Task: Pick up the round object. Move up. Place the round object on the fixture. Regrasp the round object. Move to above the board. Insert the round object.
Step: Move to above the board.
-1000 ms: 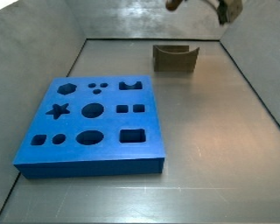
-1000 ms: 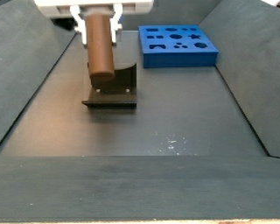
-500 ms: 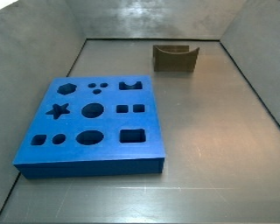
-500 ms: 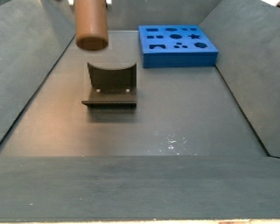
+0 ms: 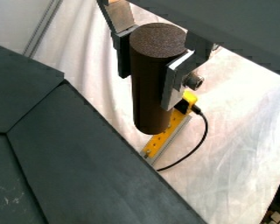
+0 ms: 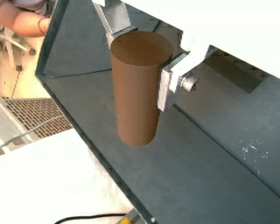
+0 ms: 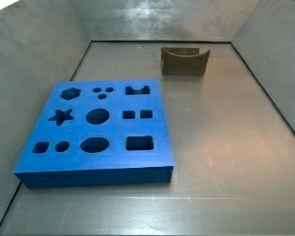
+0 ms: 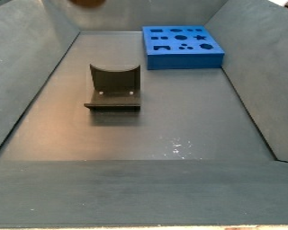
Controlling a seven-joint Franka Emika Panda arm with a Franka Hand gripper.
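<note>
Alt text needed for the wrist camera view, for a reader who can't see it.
The claw grips a reddish-brown cylinder peg near its top end, silver fingers on either side, the rest hanging free. Behind it are a dark grey panel and, beyond its edge, a pale surface with a cable.

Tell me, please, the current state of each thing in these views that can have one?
Round object: clamped between the end effector's fingers, lifted clear of the floor.
End effector: shut on the round object, raised above both side views' frames.
Fixture: notch empty, standing on the floor.
Board: lying flat, every hole empty.
</note>
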